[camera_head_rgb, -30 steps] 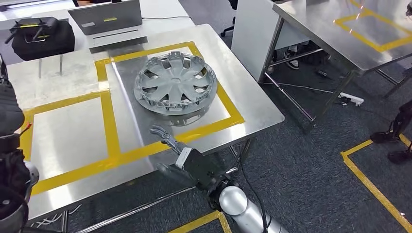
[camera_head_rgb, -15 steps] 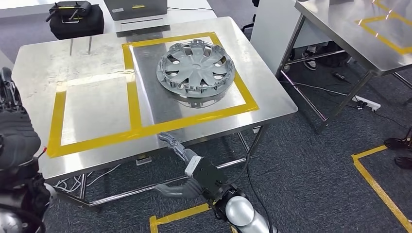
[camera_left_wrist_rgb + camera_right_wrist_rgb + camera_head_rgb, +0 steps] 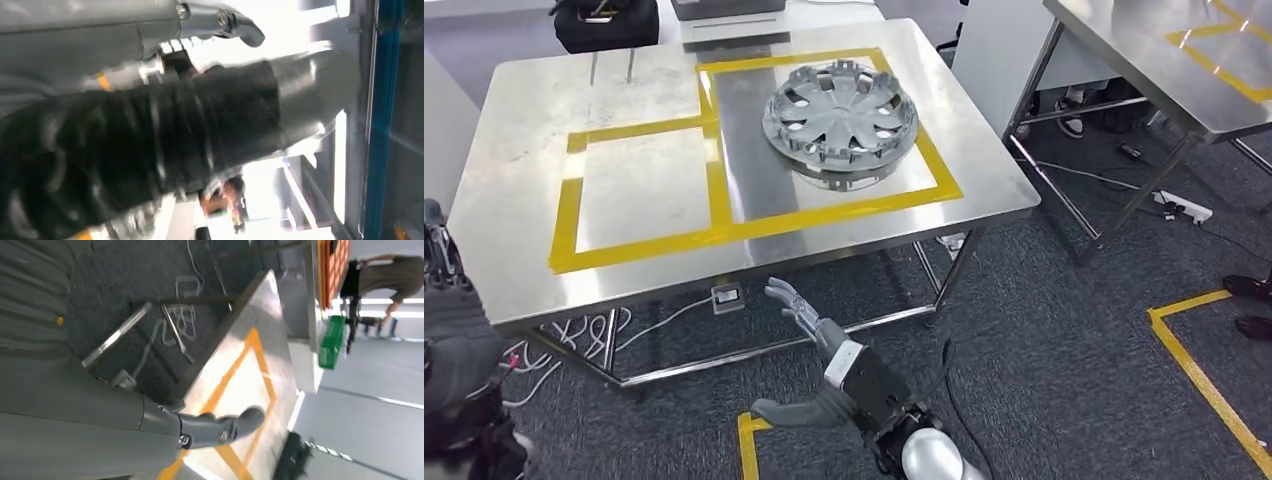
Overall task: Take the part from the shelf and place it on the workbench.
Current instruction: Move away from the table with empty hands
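Note:
The part, a silver hubcap, lies flat on the steel workbench, inside the right-hand square of yellow tape. My right hand hangs in front of and below the bench's front edge, fingers spread and holding nothing. One of its fingers shows in the right wrist view against the bench top. My left hand is at the left edge, dark, with its fingers upright and nothing in them. The left wrist view shows its thumb free.
A second steel table stands at the right, with a power strip under it. Yellow floor tape marks the carpet. Cables lie under the bench. A black bag sits behind it. A person stands far off.
The whole picture has shifted: the camera has drawn back from the bench. My right hand has come off the bench's edge and now hangs lower, still holding nothing. The hubcap has stayed in its square.

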You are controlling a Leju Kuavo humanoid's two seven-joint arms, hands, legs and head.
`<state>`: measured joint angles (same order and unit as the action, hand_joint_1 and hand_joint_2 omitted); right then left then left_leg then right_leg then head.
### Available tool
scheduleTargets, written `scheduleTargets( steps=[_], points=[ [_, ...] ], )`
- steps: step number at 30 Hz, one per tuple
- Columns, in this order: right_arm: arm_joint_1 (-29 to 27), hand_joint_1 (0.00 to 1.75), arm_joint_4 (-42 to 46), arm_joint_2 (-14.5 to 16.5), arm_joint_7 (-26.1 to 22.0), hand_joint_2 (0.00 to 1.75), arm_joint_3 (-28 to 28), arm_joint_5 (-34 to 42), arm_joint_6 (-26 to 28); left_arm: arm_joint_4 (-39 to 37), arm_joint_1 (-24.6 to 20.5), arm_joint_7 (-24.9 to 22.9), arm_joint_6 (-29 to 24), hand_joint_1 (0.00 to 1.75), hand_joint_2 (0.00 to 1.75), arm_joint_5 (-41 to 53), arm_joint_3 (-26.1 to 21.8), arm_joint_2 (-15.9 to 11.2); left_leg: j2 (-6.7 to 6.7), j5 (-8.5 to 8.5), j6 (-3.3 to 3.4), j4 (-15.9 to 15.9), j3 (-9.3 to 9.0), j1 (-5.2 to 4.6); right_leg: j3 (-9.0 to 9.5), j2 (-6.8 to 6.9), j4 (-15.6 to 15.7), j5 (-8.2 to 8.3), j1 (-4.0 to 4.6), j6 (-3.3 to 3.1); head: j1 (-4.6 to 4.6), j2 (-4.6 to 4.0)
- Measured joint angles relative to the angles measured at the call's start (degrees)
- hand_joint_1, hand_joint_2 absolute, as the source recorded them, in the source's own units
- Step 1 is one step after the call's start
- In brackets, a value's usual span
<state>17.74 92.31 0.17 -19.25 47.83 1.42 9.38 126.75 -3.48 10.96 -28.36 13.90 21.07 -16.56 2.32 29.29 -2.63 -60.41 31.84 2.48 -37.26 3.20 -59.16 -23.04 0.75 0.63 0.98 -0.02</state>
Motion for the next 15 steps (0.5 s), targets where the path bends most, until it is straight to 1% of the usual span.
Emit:
scheduleTargets(
  steps=[1,2,3,4,5,6,7,8,9,10,11,12,13,14,15],
  points=[
    [-0.63,0.0,1.03,-0.43,0.18,1.75,-0.38,-0.51,0.81,0.04,0.46,0.05,-0.01,0.0,0.0,0.56,0.3,0.19,-0.32,-0.05,0.49,-0.12,0.36,0.06,-0.16,0.17,-0.24,0.13,-0.06,0.23,-0.32,-0.01],
    [-1.38,0.0,2.21,-0.94,0.41,1.75,-0.85,-1.0,1.73,0.04,0.91,0.08,0.01,0.0,0.0,1.21,0.69,0.42,-0.7,-0.31,0.91,-0.24,0.75,0.07,-0.54,-0.03,-0.61,-0.34,-0.21,0.55,-0.57,0.0],
    [-2.22,0.0,3.54,-1.49,0.62,1.75,-1.45,-1.41,2.64,0.05,1.31,0.1,0.05,0.0,0.0,1.92,1.16,0.65,-1.06,-0.63,1.42,-0.28,1.13,0.1,-1.03,-0.52,-1.62,-1.58,-0.37,0.88,-0.84,0.0],
    [-3.1,0.0,4.89,-2.04,0.74,1.75,-2.17,-1.72,3.47,0.05,1.61,0.11,0.11,0.0,0.0,2.69,1.64,0.88,-1.42,-0.99,1.96,-0.22,1.57,0.13,-1.77,-1.2,-3.68,-3.53,-0.51,1.24,-1.19,0.0],
    [-4.02,0.0,6.23,-2.56,0.8,1.75,-2.96,-1.93,4.19,0.06,1.84,0.1,0.18,0.0,0.0,3.46,2.14,1.12,-1.82,-1.36,2.46,-0.2,2.06,0.07,-2.72,-1.92,-6.86,-6.0,-0.6,1.57,-1.63,0.0],
    [-4.97,0.0,7.43,-3.06,0.76,1.75,-3.79,-2.09,4.84,0.05,2.11,0.08,0.23,0.0,0.0,4.19,2.64,1.35,-2.23,-1.76,2.89,-0.19,2.59,-0.05,-3.59,-2.3,-10.68,-8.32,-0.61,1.71,-2.1,0.0],
    [-5.92,0.0,8.53,-3.54,0.72,1.75,-4.6,-2.22,5.42,0.05,2.39,0.04,0.28,0.0,0.0,4.77,3.15,1.58,-2.66,-2.18,3.22,-0.18,3.16,-0.23,-4.25,-2.45,-14.05,-9.91,-0.59,1.7,-2.5,0.0],
    [-6.87,0.0,9.58,-4.02,0.66,1.75,-5.37,-2.3,5.95,0.03,2.67,0.01,0.31,0.0,0.0,5.18,3.67,1.82,-3.1,-2.65,3.46,-0.19,3.75,-0.46,-4.31,-2.54,-16.05,-10.49,-0.53,1.47,-2.82,0.0],
    [-7.76,0.0,10.67,-4.5,0.57,1.75,-6.13,-2.4,6.48,-0.01,2.89,-0.01,0.34,0.0,0.0,5.46,4.19,2.05,-3.56,-3.14,3.63,-0.18,4.34,-0.73,-3.51,-2.63,-16.07,-10.01,-0.41,1.04,-3.12,0.01],
    [-8.55,0.0,11.73,-4.94,0.5,1.75,-6.89,-2.47,7.0,-0.07,3.02,-0.01,0.38,0.0,0.0,5.63,4.68,2.29,-4.05,-3.63,3.75,-0.16,4.91,-1.02,-1.78,-2.84,-13.98,-8.75,-0.21,0.39,-3.35,0.0],
    [-9.26,0.0,12.82,-5.35,0.42,1.75,-7.65,-2.53,7.54,-0.14,3.08,0.04,0.42,0.0,0.0,5.75,5.16,2.54,-4.56,-4.16,3.84,-0.11,5.41,-1.28,0.73,-3.33,-10.25,-7.47,0.12,-0.55,-3.56,0.0],
    [-9.92,0.0,14.02,-5.77,0.31,1.75,-8.49,-2.57,8.09,-0.22,3.17,0.15,0.49,0.0,0.0,5.85,5.65,2.84,-5.0,-4.71,3.83,0.05,5.79,-1.48,3.38,-4.09,-6.01,-7.0,0.34,-1.6,-3.51,0.0],
    [-10.61,0.0,15.24,-6.15,0.15,1.75,-9.32,-2.57,8.62,-0.31,3.29,0.32,0.55,0.0,0.0,5.92,6.14,3.11,-5.35,-5.29,3.73,0.35,5.99,-1.42,5.52,-4.69,-2.49,-6.74,0.61,-2.32,-3.28,0.0],
    [-11.29,0.0,16.46,-6.54,-0.02,1.75,-10.16,-2.55,9.07,-0.42,3.42,0.5,0.62,0.0,0.0,5.95,6.64,3.4,-5.67,-5.87,3.48,0.76,6.04,-1.2,6.8,-5.18,-0.07,-6.73,0.87,-2.82,-3.15,0.0],
    [-11.9,0.0,17.52,-6.94,-0.17,1.75,-10.94,-2.53,9.43,-0.52,3.56,0.66,0.66,0.0,0.0,5.98,7.08,3.68,-5.93,-6.47,3.12,1.23,6.01,-0.9,7.24,-5.34,1.11,-6.69,1.08,-3.0,-3.13,0.01]
  ],
)
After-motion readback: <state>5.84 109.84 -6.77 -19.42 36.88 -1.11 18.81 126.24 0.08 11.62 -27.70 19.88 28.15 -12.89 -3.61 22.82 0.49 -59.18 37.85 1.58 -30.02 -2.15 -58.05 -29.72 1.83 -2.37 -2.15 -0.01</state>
